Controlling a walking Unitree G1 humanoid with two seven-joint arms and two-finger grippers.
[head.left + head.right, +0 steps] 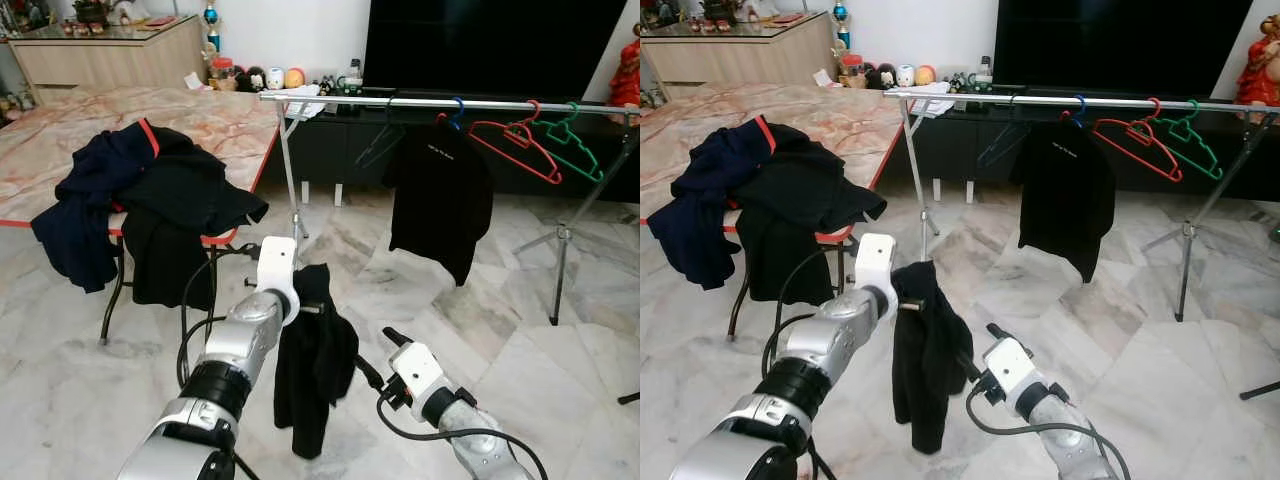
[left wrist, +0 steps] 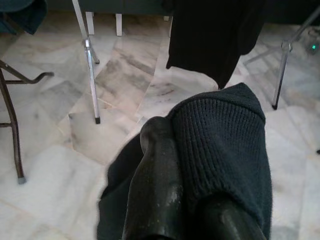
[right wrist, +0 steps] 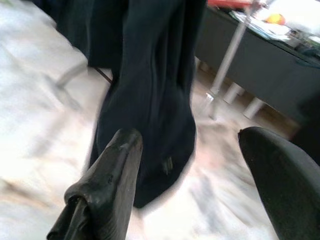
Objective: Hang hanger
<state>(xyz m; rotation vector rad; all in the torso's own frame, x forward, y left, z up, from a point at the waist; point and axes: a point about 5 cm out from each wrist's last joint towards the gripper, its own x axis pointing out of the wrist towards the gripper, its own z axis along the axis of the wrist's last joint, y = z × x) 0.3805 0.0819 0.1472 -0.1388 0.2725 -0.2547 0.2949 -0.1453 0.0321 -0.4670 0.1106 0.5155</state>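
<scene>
My left gripper (image 1: pixel 298 288) is raised in front of me and shut on a dark knit garment (image 1: pixel 314 362), which hangs limp from it above the floor. The knit folds over the left fingers (image 2: pixel 159 190) in the left wrist view. Whether a hanger is inside the garment cannot be made out. Just right of the garment and lower, my right gripper (image 1: pixel 378 352) is open, its fingers (image 3: pixel 112 170) spread wide and aimed at the cloth (image 3: pixel 150 100) without touching it. Behind stands a silver clothes rail (image 1: pixel 420 101) with a black shirt (image 1: pixel 441 195) hung on it.
A red hanger (image 1: pixel 515 146) and a green hanger (image 1: pixel 572 148) hang bare at the rail's right end. A marble-topped table (image 1: pixel 215 115) at the left carries a pile of dark clothes (image 1: pixel 150 195). A black TV console (image 1: pixel 330 140) stands behind the rail. The rail's tripod legs (image 1: pixel 560 262) spread over the floor.
</scene>
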